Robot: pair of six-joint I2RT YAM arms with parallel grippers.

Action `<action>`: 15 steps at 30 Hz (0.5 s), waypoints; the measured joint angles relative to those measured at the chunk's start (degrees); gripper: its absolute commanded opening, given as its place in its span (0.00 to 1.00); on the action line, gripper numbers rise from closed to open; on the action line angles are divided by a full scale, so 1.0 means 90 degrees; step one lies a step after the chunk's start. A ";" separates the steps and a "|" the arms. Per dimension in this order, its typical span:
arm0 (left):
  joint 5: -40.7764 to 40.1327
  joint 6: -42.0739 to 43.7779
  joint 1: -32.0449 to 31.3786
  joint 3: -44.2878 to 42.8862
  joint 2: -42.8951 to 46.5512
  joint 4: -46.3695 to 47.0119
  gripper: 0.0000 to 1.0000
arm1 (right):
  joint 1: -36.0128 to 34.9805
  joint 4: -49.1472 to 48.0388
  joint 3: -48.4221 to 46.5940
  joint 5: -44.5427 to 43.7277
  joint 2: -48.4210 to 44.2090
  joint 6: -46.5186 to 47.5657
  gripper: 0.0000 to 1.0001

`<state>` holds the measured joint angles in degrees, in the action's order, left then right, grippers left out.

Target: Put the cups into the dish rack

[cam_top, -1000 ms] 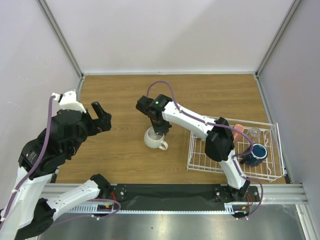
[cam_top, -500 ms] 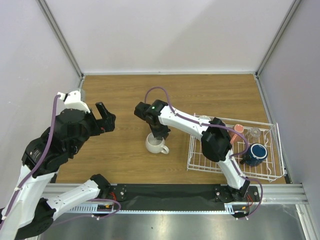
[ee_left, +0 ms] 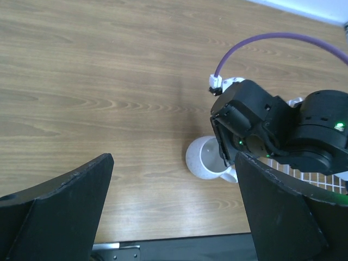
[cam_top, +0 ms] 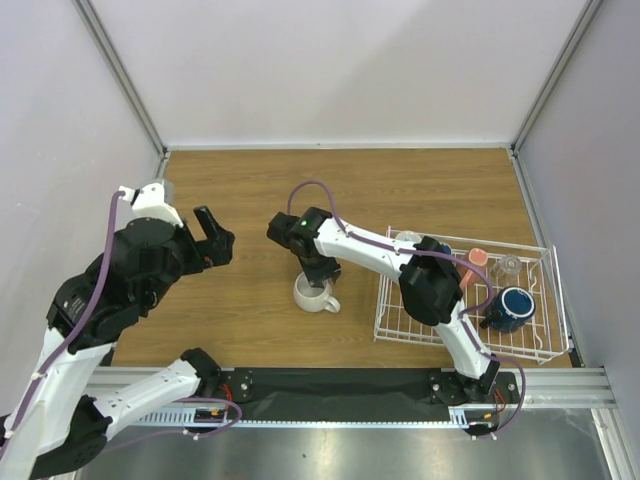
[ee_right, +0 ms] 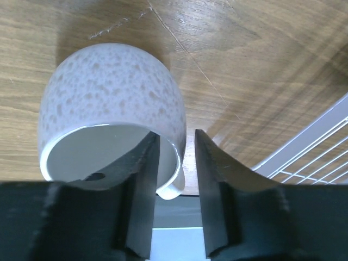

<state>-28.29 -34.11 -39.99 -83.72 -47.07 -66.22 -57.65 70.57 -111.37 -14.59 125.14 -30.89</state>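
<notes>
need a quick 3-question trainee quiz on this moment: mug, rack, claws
1. True or false: the white mug stands in the rack.
2. Pick one. The right claw is: A) clear of the mug, B) astride its rim, C) inside the rack.
3. Fill in: the left claw holds ____.
Key: 1 false, it stands on the table; 2 B; 3 nothing.

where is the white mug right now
In the top view the white mug stands on the table near the middle, just left of the rack, under the right pincer.
</notes>
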 measured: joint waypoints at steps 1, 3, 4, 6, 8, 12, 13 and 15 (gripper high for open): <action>0.0000 -0.0029 0.0000 0.0000 -0.0029 -0.0051 1.00 | -0.0007 0.0000 0.0000 0.0000 0.0000 0.0000 0.47; 0.0005 -0.0068 0.0000 0.0000 -0.0109 -0.0136 0.95 | -0.0015 0.0012 -0.0010 0.0002 0.0000 -0.0012 0.54; 0.0007 -0.0080 0.0000 0.0000 -0.0138 -0.0151 0.89 | -0.0015 0.0029 -0.0027 0.0002 0.0000 -0.0019 0.57; 0.0041 -0.0114 0.0000 0.0002 -0.0185 -0.0155 0.83 | -0.0015 0.0134 -0.0136 0.0007 -0.0005 -0.0032 0.66; 0.0070 -0.0102 0.0000 0.0007 -0.0180 -0.0165 0.83 | 0.0005 0.0248 -0.0311 0.0017 -0.0039 -0.0046 0.69; 0.0104 -0.0109 0.0000 0.0129 -0.0068 -0.0163 0.85 | 0.0129 0.0452 -0.0741 0.0216 -0.0403 -0.0066 0.75; 0.0124 -0.0107 0.0000 0.0182 -0.0024 -0.0163 0.85 | 0.0192 0.0464 -0.0799 0.0279 -0.0595 -0.0068 0.76; 0.0194 -0.0097 0.0000 0.0318 0.0036 -0.0112 0.82 | 0.0386 0.0517 -0.0882 0.0430 -0.1088 -0.0068 0.77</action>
<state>-26.55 -34.98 -39.99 -80.86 -46.74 -67.22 -54.17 75.22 -119.31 -10.72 115.35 -31.51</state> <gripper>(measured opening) 0.844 0.757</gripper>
